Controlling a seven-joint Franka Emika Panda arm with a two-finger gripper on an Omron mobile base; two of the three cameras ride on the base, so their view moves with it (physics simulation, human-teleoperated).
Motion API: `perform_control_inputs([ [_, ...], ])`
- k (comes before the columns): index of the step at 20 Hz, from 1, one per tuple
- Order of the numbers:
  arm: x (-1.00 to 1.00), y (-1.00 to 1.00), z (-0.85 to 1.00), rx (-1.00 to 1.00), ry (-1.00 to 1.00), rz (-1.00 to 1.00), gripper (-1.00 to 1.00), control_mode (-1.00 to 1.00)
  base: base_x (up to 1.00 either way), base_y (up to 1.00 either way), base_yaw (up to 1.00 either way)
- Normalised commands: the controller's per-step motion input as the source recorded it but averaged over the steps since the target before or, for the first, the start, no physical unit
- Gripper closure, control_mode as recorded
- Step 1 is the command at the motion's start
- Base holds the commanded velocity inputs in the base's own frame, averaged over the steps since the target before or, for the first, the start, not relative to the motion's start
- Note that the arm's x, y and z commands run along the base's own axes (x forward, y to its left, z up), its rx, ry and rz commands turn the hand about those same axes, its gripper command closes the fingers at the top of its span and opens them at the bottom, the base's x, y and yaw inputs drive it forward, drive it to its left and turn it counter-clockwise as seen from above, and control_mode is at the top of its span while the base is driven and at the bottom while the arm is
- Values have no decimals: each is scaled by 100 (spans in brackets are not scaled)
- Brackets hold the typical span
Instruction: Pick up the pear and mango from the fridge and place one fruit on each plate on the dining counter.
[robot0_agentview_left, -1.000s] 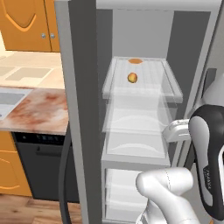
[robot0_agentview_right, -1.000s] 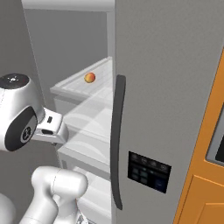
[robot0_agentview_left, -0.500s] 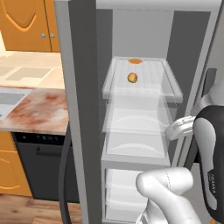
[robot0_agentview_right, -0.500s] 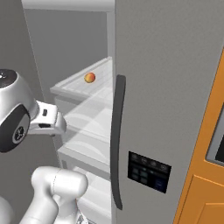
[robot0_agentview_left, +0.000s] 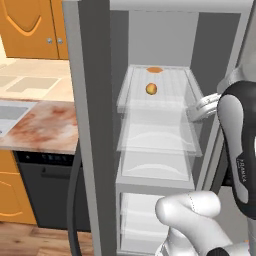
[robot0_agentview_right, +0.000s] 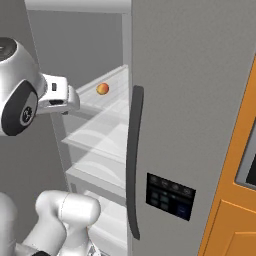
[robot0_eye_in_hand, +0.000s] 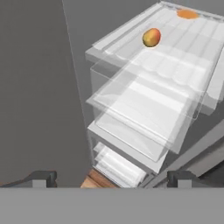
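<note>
The fridge (robot0_agentview_left: 90, 125) stands open, with pale walls and clear glass shelves. The mango (robot0_agentview_left: 151, 89), yellow-orange with a red blush, lies on the top glass shelf; it also shows as the mango (robot0_agentview_right: 102, 89) and the mango (robot0_eye_in_hand: 151, 37). My gripper (robot0_eye_in_hand: 113, 179) is open, its fingertips wide apart and empty. It hovers in front of the shelves, below and short of the mango. My hand (robot0_agentview_left: 202, 107) is at the fridge's right side, level with the upper shelves. The pear, the plates and the dining counter are out of view.
A flat orange patch (robot0_eye_in_hand: 188, 14) lies at the back of the top shelf. The fridge's shut right door with its long dark handle (robot0_agentview_right: 132, 160) is right of the opening. A marbled sink-side counter (robot0_agentview_left: 40, 127) over a dark dishwasher (robot0_agentview_left: 47, 190) stands to the left.
My hand has risen from the middle shelves to the level of the upper shelves. The jaws stay open. The mango has not moved.
</note>
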Motion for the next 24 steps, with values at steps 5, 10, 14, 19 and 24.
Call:
perform_control_inputs([
  [5,100,0,-3,2,0,-2,-100,-100,0,0,0],
  [10,100,0,-37,0,10,-16,-100,-100,0,0,0],
  [14,74,0,-7,0,6,-15,-100,-100,0,0,0],
  [19,54,0,-16,0,2,-11,-100,-100,0,0,0],
  [24,19,0,-9,0,4,0,-100,-100,0,0,0],
])
